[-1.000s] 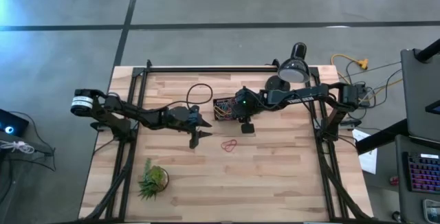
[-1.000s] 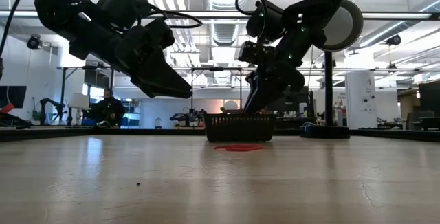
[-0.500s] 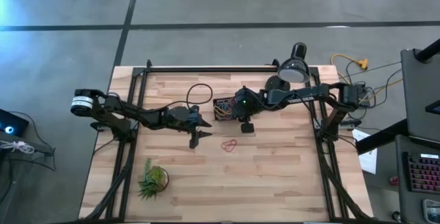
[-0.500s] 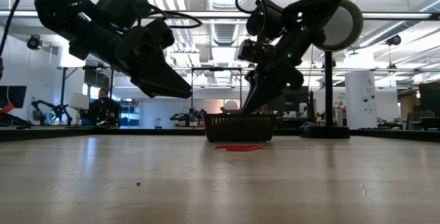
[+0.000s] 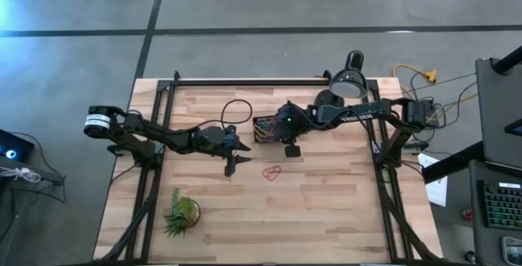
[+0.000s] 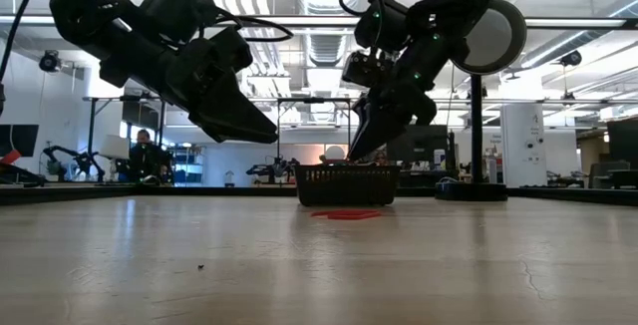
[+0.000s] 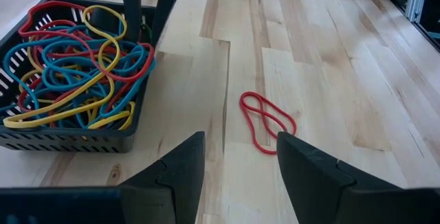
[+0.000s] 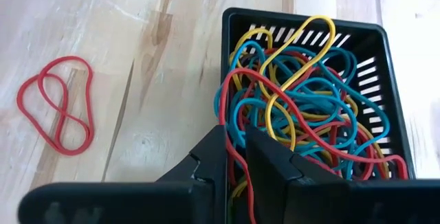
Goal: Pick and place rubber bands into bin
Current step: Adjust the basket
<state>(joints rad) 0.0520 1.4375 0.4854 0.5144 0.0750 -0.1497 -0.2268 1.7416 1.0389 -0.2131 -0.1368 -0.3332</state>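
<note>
Nearly closed, right gripper point(image 8: 237, 157) jaws pinch a red band rising from the rubber bands point(image 8: 302, 104) heaped in the bin point(image 8: 375, 38). Left wrist view: left gripper point(image 7: 237, 157) jaws apart, holding nothing; red loop point(image 7: 267, 121) lies on the desk point(image 7: 330, 59) at 3 o'clock of the bin. High view: right gripper over the bin; lamp point(image 5: 348, 82) at 1 o'clock; plant point(image 5: 181, 213) at 7 o'clock.

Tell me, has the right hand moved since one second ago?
Yes. In the low view the right hand has risen slightly above the bin.
</note>
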